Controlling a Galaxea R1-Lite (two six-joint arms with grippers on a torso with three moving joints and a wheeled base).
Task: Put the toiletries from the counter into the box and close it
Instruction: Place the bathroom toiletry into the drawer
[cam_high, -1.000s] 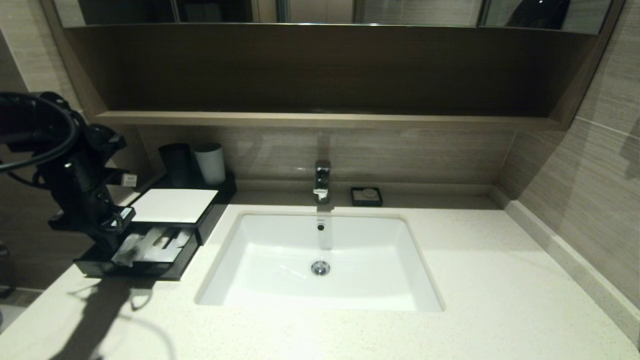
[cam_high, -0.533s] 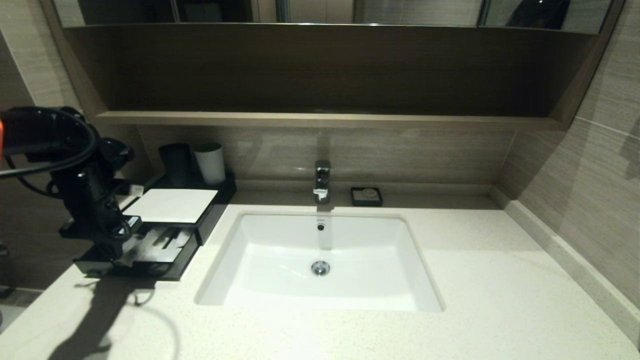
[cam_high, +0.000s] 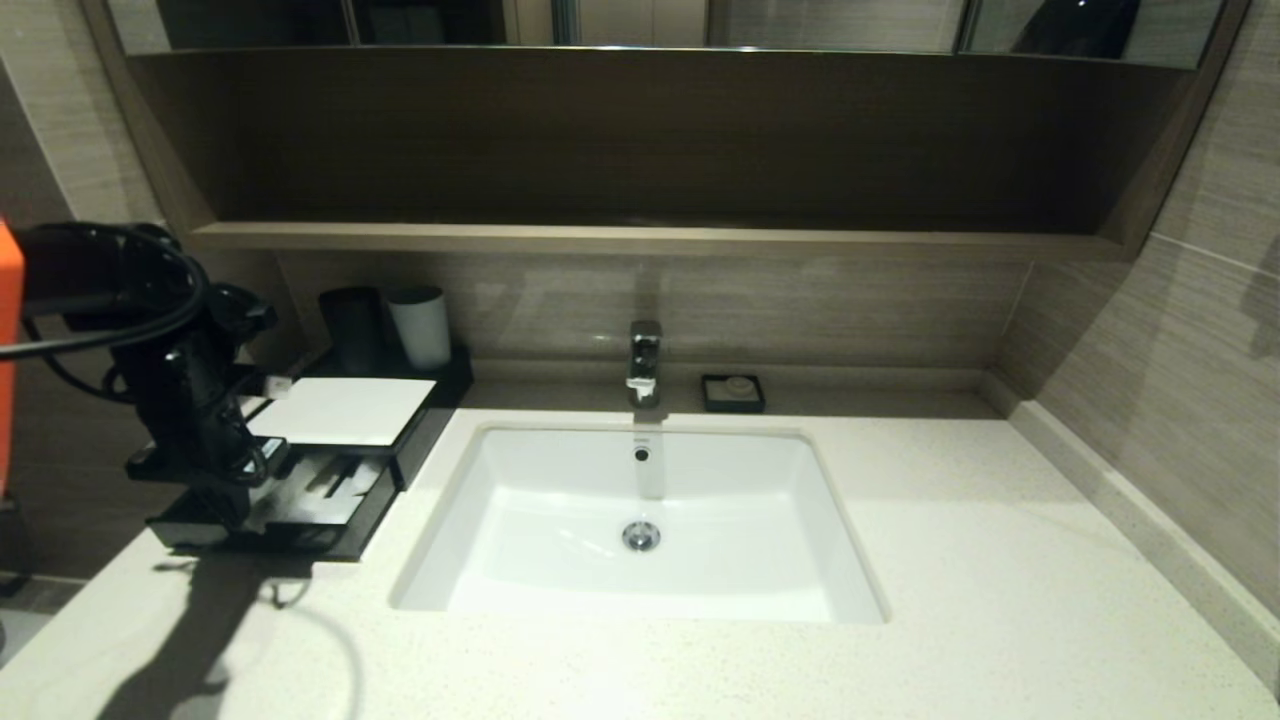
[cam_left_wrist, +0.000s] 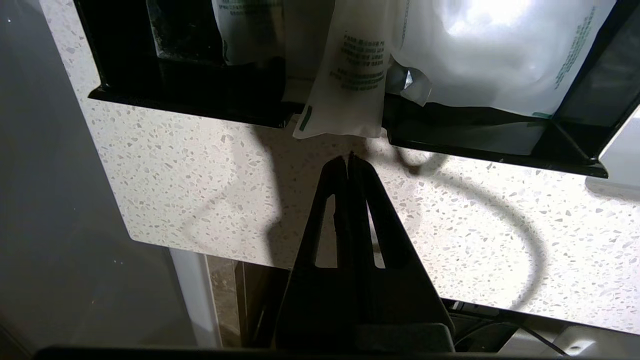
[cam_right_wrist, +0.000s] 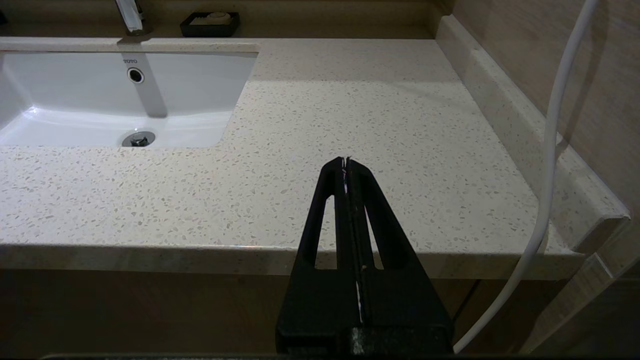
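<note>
A: At nine o'clock on the counter (cam_high: 900, 560), the toiletries (cam_left_wrist: 350, 75) lie inside the box (cam_high: 330, 450), drawer pulled out.

B: Left tool (cam_left_wrist: 348, 159), pinched closed and empty, faces the drawer front; one packet overhangs. Closing remains. Right tool (cam_right_wrist: 346, 161) closed, parked off the counter's front edge.

- "TOTO" in small dark letters stands on the inner back wall of the white sink (cam_right_wrist: 100, 90), just above its overflow hole, well away from the right pincer (cam_right_wrist: 347, 161).
- Several lines of small dark print stand on the whitish packet (cam_left_wrist: 350, 90) just ahead of the left pincer (cam_left_wrist: 348, 157); too small to read.
- Green print runs along the edge of the larger packet (cam_left_wrist: 500, 55) beside it; unreadable.
</note>
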